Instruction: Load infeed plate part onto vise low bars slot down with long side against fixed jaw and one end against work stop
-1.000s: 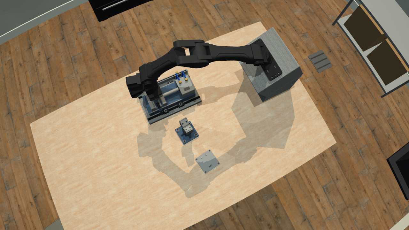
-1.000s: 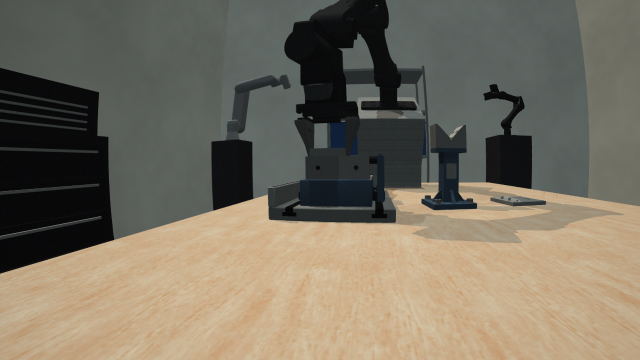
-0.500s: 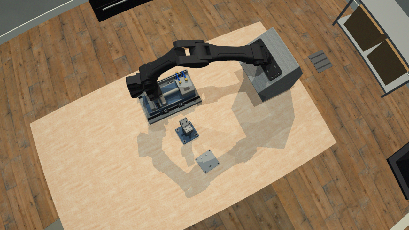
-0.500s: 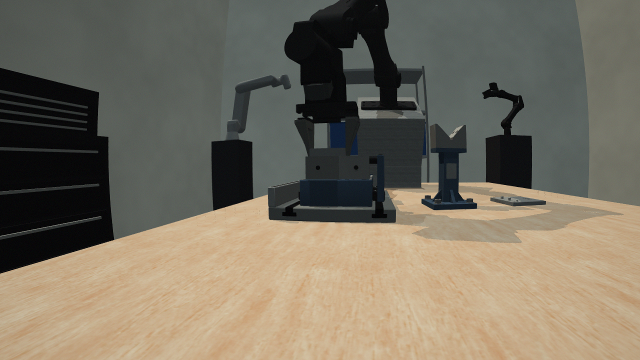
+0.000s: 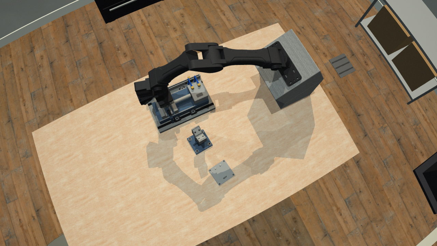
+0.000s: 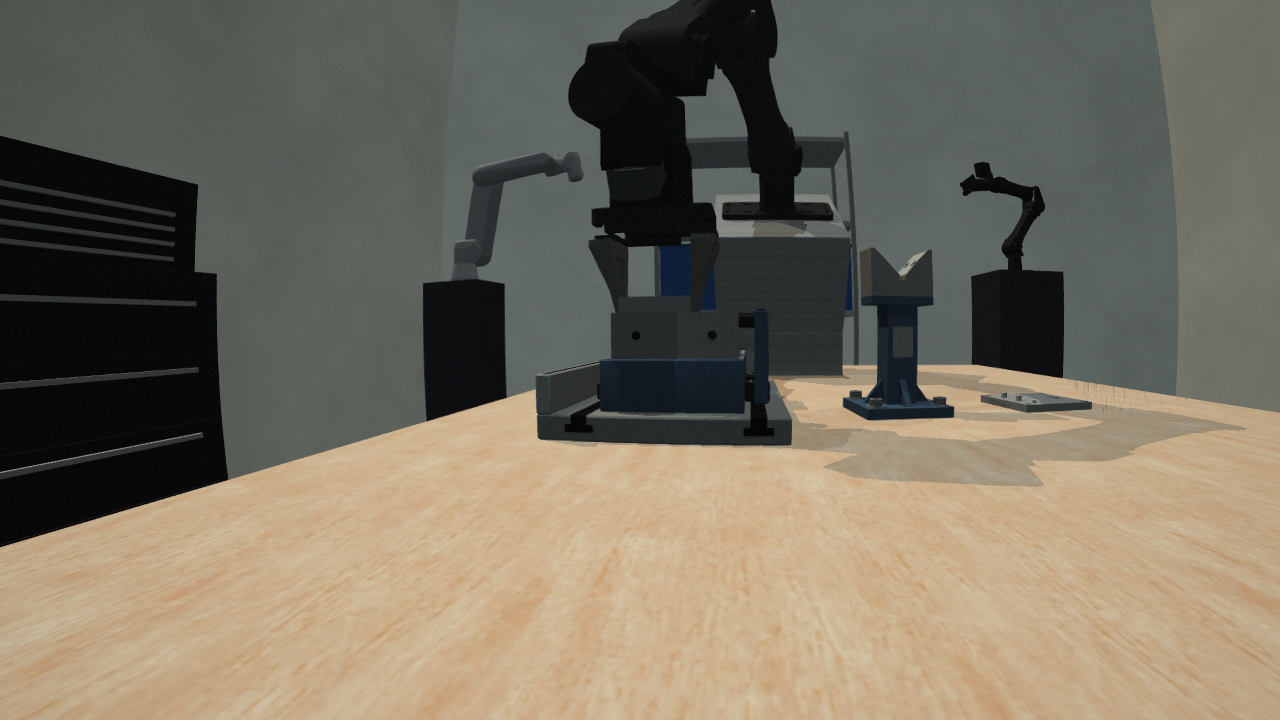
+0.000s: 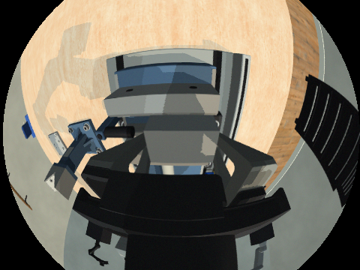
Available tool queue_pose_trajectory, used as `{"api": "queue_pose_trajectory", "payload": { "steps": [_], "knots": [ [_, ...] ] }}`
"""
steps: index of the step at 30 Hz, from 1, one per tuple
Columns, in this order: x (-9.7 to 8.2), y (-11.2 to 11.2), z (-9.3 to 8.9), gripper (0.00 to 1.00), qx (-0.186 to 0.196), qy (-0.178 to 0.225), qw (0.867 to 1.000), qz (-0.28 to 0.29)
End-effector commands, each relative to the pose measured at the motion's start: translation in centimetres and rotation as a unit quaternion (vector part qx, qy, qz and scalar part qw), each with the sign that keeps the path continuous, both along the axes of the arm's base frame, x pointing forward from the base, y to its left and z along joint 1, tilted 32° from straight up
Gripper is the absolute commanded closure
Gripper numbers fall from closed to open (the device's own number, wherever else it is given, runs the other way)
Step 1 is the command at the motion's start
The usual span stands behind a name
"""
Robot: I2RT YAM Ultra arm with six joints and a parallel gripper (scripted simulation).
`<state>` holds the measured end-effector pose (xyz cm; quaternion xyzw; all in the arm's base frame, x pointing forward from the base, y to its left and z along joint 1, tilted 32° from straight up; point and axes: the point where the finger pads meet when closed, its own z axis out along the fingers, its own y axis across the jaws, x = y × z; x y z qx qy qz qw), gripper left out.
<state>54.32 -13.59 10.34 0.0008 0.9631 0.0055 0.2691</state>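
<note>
Base plate: flat black rectangular mounting plate (image 5: 294,81) (image 6: 735,211), toward two o'clock in the top view.
Upper link: long matte-black segment (image 5: 244,57) (image 6: 759,107), extending toward nine o'clock from above.
Forearm: curved black segment (image 5: 174,68) (image 6: 669,42), continuing toward eight o'clock, elbow bent.
Wrist: blocky black jointed assembly (image 5: 152,84) (image 6: 631,134), upright above the gripper.
Gripper: black two-finger parallel gripper (image 5: 163,98) (image 6: 656,302) (image 7: 182,138), pointing toward six o'clock in the exterior view.
Fingers: dark tapered fingers (image 6: 611,268), clamped on a load, tips apart.
</note>
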Motion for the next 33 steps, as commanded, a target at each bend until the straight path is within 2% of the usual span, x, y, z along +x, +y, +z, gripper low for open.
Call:
{"api": "queue_pose_trajectory", "payload": {
  "steps": [1,15,18,33],
  "knots": [
    [0.46,-0.24,2.52,1.00,-0.006,-0.021,1.000,-0.003],
    [0.51,-0.26,1.84,1.00,-0.005,-0.015,1.000,-0.003],
    [0.51,-0.26,2.51,1.00,-0.006,-0.021,1.000,-0.003],
    [0.54,-0.27,2.18,1.00,-0.005,-0.017,1.000,-0.003]
  ]
}}
